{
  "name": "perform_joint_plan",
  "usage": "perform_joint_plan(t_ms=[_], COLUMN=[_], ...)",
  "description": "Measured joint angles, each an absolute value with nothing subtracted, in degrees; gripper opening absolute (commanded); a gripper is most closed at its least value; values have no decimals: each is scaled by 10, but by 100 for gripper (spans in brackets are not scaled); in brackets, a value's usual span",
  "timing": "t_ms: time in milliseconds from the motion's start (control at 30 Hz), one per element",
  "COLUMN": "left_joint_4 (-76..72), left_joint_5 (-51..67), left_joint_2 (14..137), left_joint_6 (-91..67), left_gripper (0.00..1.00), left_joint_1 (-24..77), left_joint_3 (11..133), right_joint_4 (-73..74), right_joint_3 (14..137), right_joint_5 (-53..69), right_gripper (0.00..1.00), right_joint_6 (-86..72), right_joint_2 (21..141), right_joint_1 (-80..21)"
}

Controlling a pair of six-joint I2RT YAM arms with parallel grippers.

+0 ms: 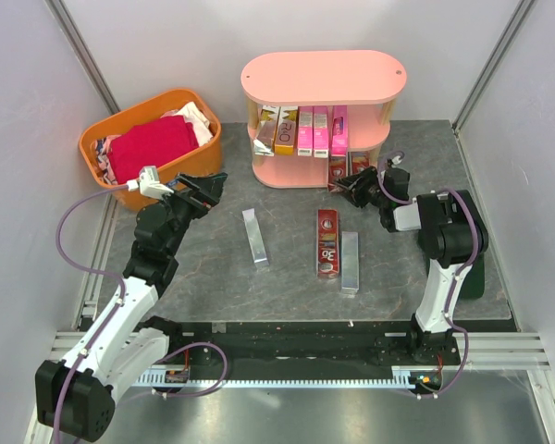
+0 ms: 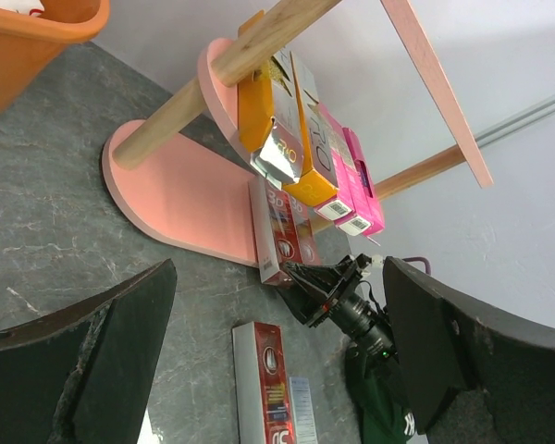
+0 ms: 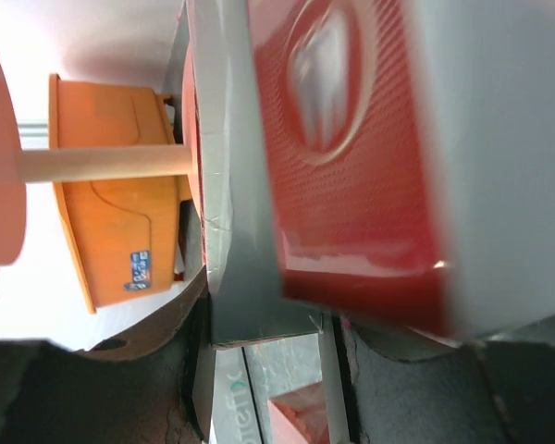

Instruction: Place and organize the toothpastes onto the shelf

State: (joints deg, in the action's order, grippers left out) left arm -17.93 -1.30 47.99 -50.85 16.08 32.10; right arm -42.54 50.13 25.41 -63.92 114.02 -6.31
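On the grey mat (image 1: 287, 277), the right gripper (image 1: 354, 185) pinches a dark red toothpaste carton (image 1: 337, 170) at the base of the pink shelf (image 1: 324, 79). The left gripper (image 1: 206, 188) is spread wide.

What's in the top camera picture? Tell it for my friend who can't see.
The right gripper holds a dark red toothpaste carton at the bottom tier of the pink oval shelf. Three more cartons lie on the grey table, and the open left gripper hovers beside an orange plastic basket.
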Motion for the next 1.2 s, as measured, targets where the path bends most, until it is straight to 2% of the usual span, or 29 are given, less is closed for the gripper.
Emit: perform_joint_plan(t_ms=[167,400,667,700,833,900,1200], left_joint_4=[-176,-176,-171,-171,-170,-168,-168], left_joint_5=[-9,-9,-9,-9,-9,-9,6], left_joint_2=[480,479,478,477,475,475,479], left_joint_6=[-508,-508,-508,-508,-508,-508,-506], left_gripper=[100,100,100,100,100,100,100], left_joint_1=[158,158,157,157,157,157,157], left_joint_3=[323,325,325,325,325,325,327], right_joint_4=[-429,-428,-414,-413,-414,-414,-414], right_joint_3=[507,507,507,507,507,505,470], right_joint_5=[257,255,227,222,219,220,236], right_gripper=[27,58,76,82,95,98,98], right_joint_6=[-649,-654,-673,-674,-678,-679,-672], right_joint_2=[1148,1148,1152,1152,1152,1152,1123], right_joint_1=[-58,-58,-51,-51,-50,-50,-50])
